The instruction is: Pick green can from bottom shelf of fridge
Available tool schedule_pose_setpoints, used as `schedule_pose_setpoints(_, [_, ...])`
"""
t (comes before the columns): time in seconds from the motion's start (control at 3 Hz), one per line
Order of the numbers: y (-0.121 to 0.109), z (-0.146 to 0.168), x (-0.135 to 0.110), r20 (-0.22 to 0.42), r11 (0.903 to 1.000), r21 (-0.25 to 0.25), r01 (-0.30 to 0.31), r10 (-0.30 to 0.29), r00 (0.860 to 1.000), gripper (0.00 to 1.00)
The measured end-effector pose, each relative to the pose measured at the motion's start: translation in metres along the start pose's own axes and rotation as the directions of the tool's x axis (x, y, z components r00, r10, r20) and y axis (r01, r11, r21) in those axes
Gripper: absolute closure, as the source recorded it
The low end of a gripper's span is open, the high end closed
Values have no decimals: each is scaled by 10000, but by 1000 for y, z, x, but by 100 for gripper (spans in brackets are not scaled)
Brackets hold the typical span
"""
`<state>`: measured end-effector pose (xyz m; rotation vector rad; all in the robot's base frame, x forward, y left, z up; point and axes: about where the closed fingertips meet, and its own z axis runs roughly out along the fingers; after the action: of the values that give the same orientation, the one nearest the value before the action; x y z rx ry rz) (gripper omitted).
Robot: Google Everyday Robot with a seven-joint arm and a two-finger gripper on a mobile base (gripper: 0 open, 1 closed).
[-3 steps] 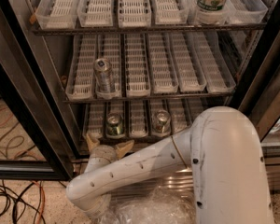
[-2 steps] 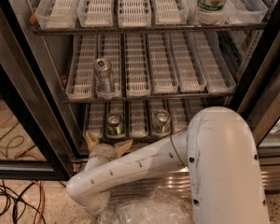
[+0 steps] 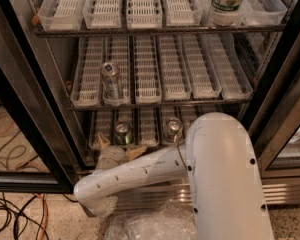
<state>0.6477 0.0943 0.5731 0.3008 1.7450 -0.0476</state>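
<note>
Gripper (image 3: 118, 147) low at the front of the fridge (image 3: 52, 79), by its bottom shelf (image 3: 149, 125), fingers (image 3: 101, 141) spread wide and holding nothing. Just beyond them stands the green can (image 3: 122, 133), in line with the gap.

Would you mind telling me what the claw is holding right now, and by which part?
Nothing: the claw sits open at the front of the bottom shelf, just short of the green can.

Claw (image 3: 118, 147) just before green can (image 3: 122, 133) on btm shelf (image 3: 149, 126), 2nd can (image 3: 172, 130) to its R.
</note>
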Motion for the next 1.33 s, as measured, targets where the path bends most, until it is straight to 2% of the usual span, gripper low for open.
schedule_pose_setpoints(0.67, [-4,17,-4,463,9987,210,454,-464,9979,0])
schedule_pose_setpoints(1.0, [-4,17,-4,465,9987,210,456,-466,9978,19])
schedule_pose_setpoints(1.33, [-4,17,-4,464,9987,210,456,-466,9978,42])
